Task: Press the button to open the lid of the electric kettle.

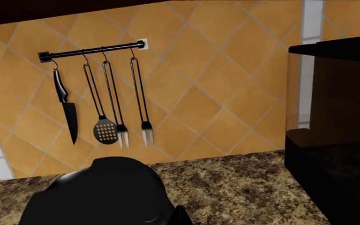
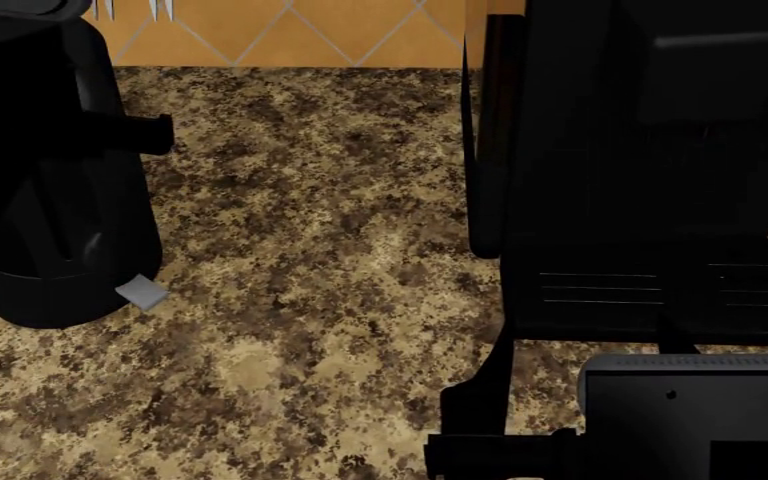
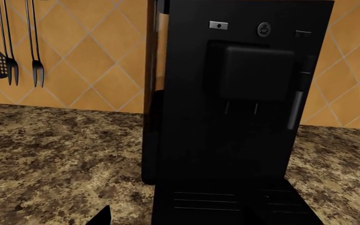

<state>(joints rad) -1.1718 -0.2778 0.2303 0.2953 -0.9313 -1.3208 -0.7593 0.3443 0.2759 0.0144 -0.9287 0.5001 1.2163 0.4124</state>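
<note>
The electric kettle (image 2: 71, 210) is a tall glossy black jug on a round base with a light-grey tab (image 2: 141, 292), at the left of the head view. Its rounded lid (image 1: 99, 197) fills the lower part of the left wrist view. My left gripper (image 1: 180, 216) hovers just over the lid's edge; a single dark tip shows at the frame's centre, so it looks shut and empty. I cannot make out the button. My right gripper (image 2: 498, 435) hangs low in front of the coffee machine, two fingertips (image 3: 101, 218) showing apart, open and empty.
A large boxy black coffee machine (image 2: 638, 180) with a ribbed drip tray (image 3: 230, 201) stands right of the kettle on the speckled granite counter (image 2: 317, 250). A rail with a knife, spatula and forks (image 1: 101, 93) hangs on the orange tiled wall.
</note>
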